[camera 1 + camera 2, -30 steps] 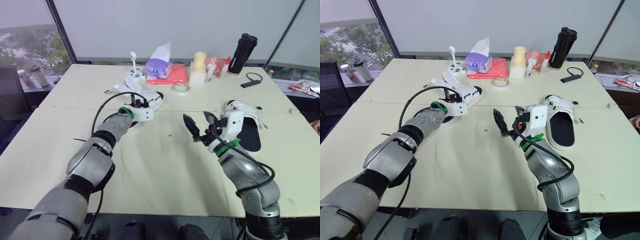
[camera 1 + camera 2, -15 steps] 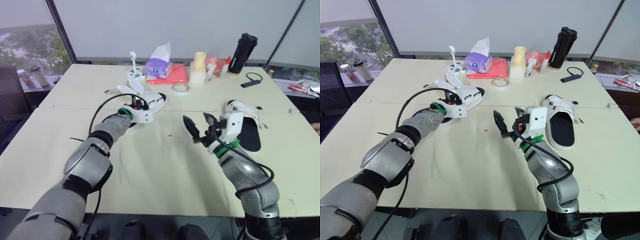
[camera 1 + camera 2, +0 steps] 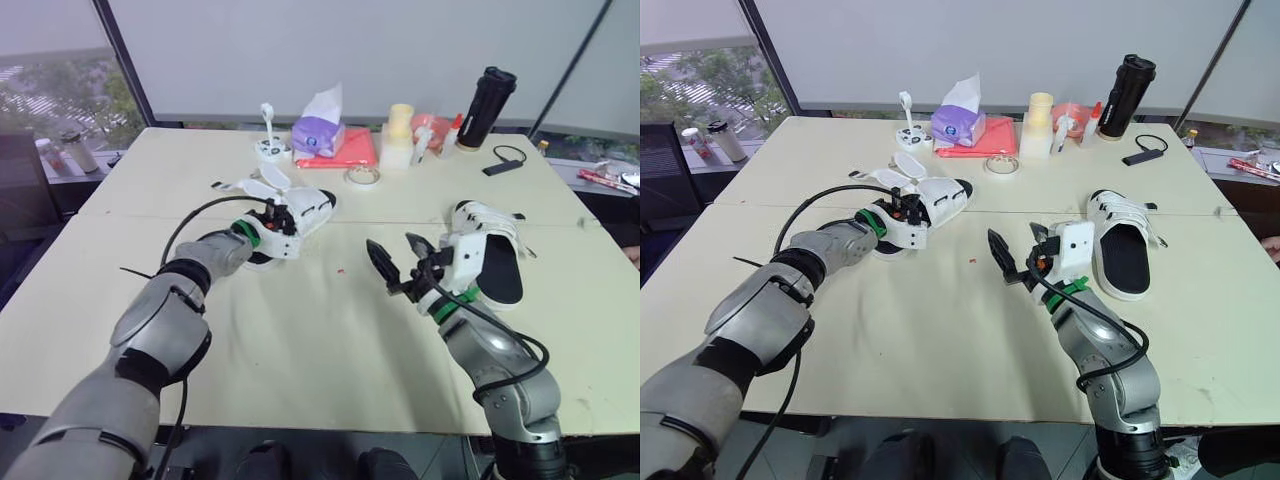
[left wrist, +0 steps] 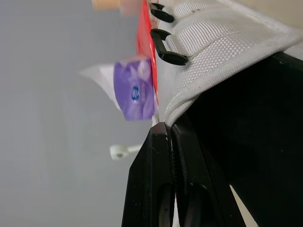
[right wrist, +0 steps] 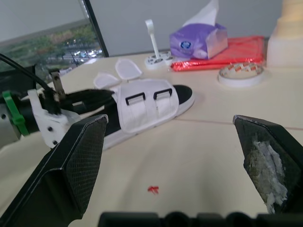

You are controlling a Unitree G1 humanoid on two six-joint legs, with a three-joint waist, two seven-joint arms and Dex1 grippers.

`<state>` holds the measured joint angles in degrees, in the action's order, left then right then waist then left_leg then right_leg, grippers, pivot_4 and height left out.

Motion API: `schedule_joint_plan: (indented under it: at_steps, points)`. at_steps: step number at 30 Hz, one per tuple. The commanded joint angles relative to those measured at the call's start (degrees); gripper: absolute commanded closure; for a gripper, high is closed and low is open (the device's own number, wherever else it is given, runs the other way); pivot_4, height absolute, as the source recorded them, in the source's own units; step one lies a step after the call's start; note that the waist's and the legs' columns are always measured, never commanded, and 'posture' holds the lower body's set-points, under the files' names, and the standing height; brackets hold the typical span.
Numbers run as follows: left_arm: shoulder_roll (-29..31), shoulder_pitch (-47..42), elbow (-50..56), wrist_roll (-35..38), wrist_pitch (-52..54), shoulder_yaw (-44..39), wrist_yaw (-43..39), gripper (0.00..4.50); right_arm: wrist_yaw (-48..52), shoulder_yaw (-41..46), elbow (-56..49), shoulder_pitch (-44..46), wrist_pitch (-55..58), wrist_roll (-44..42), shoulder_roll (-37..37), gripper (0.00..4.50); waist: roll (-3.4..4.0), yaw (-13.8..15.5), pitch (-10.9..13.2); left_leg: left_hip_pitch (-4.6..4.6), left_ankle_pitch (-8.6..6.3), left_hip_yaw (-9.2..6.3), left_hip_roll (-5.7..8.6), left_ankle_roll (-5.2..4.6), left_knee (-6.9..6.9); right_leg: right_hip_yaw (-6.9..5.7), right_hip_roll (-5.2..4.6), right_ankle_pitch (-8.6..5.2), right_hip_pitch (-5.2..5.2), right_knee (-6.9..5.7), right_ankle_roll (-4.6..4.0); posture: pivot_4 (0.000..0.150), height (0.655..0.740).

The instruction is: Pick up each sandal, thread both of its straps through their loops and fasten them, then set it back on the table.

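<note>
Sandal [image 3: 936, 197] apparently pinched by left tool [image 3: 903, 210]; right tool [image 3: 1017, 248] spread

The left arm [image 3: 165, 320] and the right arm [image 3: 495, 355] are clad in rounded silver-grey shells, with black segments set between them at the joints. A bright green band [image 3: 872, 218] is wrapped round each wrist, and a boxy white housing [image 3: 1076, 250] is mounted just beyond it. A thin black cable [image 3: 830, 191] is looped loosely outside each forearm. The left end effector [image 4: 170, 135] and the right end effector [image 3: 398, 262] are each formed of two black tapered fingers; the finger pads [image 5: 78, 161] of the right one are finely textured, one being scuffed whitish-grey.
</note>
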<state>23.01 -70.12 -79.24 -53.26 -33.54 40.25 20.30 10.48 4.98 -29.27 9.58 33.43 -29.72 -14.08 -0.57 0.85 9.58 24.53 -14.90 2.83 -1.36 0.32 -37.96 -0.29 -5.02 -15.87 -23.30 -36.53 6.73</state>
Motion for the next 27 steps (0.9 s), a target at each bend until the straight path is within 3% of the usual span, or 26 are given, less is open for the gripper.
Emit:
schedule_joint_plan:
  at_steps: [1,7,20,27]
  points:
    - [1.83,-1.64,3.66,-0.65,-5.50,0.67,5.25,4.40,1.78,2.87,-4.65,-2.01,0.62,-2.28,-2.27,0.00,-0.01,-0.01,0.01,0.01,0.00,0.00,0.00,0.00,0.00,0.00,0.00,0.00,0.00,0.00,0.00,0.150,0.7400]
    - [6.18,-1.18,9.02,-4.05,-15.68,3.39,13.42,4.40,4.19,7.01,-6.36,-4.16,2.33,-5.21,-6.99,0.00,-0.02,-0.09,0.01,0.01,0.00,0.00,0.00,0.00,-0.01,0.00,0.00,0.00,-0.01,-0.02,0.00,0.150,0.7400]
    - [13.22,-0.35,20.84,-12.61,-30.98,7.62,21.82,4.40,8.17,11.78,-7.80,-6.82,6.11,-11.18,-13.67,0.00,-0.03,0.03,0.01,0.01,-0.01,0.01,0.00,-0.01,-0.10,0.01,-0.01,0.00,0.00,-0.12,0.00,0.150,0.7400]
    - [13.71,3.78,26.90,-9.17,-39.32,5.81,16.18,4.40,9.21,15.84,-9.09,-10.66,7.24,-14.14,-16.66,0.00,-0.04,-0.09,0.01,-0.02,-0.01,0.02,-0.01,-0.01,-0.14,0.02,-0.02,0.00,-0.02,-0.39,0.00,0.150,0.7400]
